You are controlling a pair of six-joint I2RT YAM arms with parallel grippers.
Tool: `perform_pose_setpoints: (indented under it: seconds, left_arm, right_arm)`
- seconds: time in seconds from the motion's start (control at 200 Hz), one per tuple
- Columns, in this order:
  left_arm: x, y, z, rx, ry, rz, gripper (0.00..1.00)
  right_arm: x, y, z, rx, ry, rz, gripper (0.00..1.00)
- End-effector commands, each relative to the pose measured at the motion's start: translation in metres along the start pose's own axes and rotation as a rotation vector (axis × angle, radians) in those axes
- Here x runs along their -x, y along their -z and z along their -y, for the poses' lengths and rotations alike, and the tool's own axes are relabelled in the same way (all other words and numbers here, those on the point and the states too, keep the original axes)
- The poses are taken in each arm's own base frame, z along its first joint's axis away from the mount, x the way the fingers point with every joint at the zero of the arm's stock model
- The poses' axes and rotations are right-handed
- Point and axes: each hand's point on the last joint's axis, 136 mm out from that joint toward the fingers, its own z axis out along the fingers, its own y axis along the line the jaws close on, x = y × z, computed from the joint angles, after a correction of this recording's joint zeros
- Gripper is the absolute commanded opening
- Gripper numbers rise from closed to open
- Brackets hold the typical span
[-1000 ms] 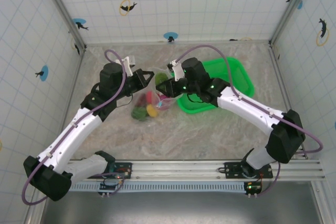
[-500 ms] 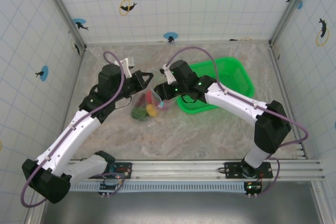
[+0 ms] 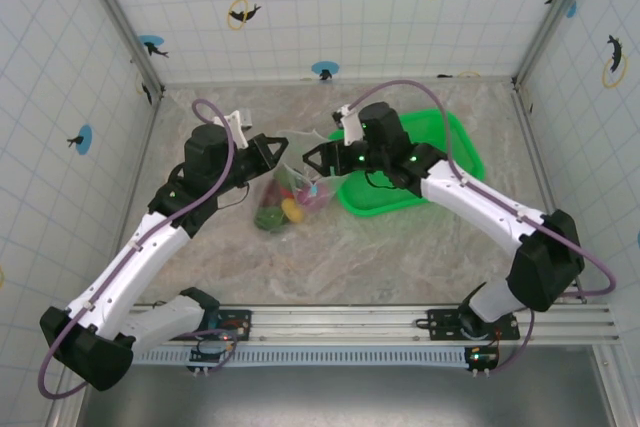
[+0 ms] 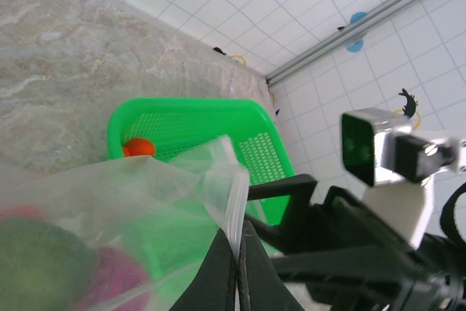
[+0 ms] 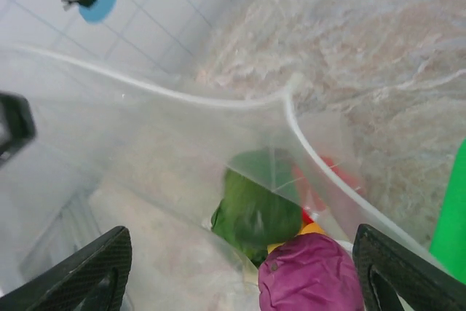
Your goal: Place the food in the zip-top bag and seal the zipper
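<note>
- lying beige and marbled between white tiled walls [image 3: 330,7]: table [image 3: 400,247].
- left gripper [image 4: 237,267] clenched on zip-top bag [image 4: 145,202] edge.
- right gripper [image 3: 313,159] released, jaws wide at the bag's mouth.

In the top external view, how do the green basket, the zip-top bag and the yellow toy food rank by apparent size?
1. green basket (partly covered)
2. zip-top bag
3. yellow toy food, inside the bag
</note>
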Motion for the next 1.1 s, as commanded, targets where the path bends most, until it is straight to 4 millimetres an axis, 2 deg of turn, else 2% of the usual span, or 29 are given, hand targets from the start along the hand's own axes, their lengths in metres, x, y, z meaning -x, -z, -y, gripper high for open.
perform_pose_setpoints:
  seconds: [0.0,0.12,0.18,0.25,0.315,0.445,0.515,0.576,0.636,0.731,0.776,0.791,0.841,1.096]
  left_arm:
    - [0.002,0.003,-0.005,0.017,-0.024,0.019,0.00]
    - [0.002,0.004,-0.013,0.052,-0.033,0.028,0.00]
    - [0.004,0.006,-0.018,0.086,-0.044,0.041,0.00]
    - [0.007,0.011,-0.024,0.123,-0.063,0.066,0.00]
    - [0.010,0.015,-0.028,0.145,-0.083,0.086,0.00]
    - [0.010,0.020,-0.024,0.134,-0.119,0.087,0.00]
    - [0.008,0.020,-0.023,0.126,-0.131,0.080,0.00]
    - [0.006,0.020,-0.021,0.113,-0.145,0.068,0.00]
    - [0.004,0.019,-0.010,0.057,-0.170,0.051,0.00]
    - [0.001,0.018,-0.003,0.018,-0.189,0.034,0.00]
    - [0.001,0.018,-0.001,0.010,-0.195,0.033,0.00]
    - [-0.005,0.015,-0.009,0.024,-0.192,0.019,0.00]
    - [-0.006,0.014,-0.011,0.027,-0.196,0.017,0.00]
    - [-0.013,0.015,-0.004,-0.018,-0.219,-0.014,0.00]
  right_arm:
    - [0.013,0.013,-0.025,0.129,0.006,0.048,0.80]
    - [0.021,0.022,-0.021,0.090,0.030,0.074,0.77]
    - [0.025,0.027,-0.012,0.060,0.027,0.089,0.75]
    - [0.030,0.033,0.013,-0.027,0.008,0.118,0.73]
    - [0.026,0.034,0.038,-0.093,-0.018,0.124,0.72]
    - [-0.002,0.032,0.099,-0.250,-0.082,0.082,0.70]
    - [-0.016,0.029,0.122,-0.290,-0.114,0.065,0.69]
    - [-0.028,0.021,0.143,-0.332,-0.138,0.033,0.68]
    - [-0.038,0.012,0.159,-0.364,-0.148,-0.004,0.67]
    - [-0.047,-0.005,0.178,-0.393,-0.167,-0.046,0.67]
    - [-0.047,-0.012,0.186,-0.401,-0.172,-0.058,0.66]
    - [-0.048,-0.015,0.188,-0.407,-0.175,-0.062,0.66]
    - [-0.048,-0.022,0.196,-0.421,-0.176,-0.073,0.66]
    - [-0.045,-0.056,0.230,-0.460,-0.204,-0.129,0.66]
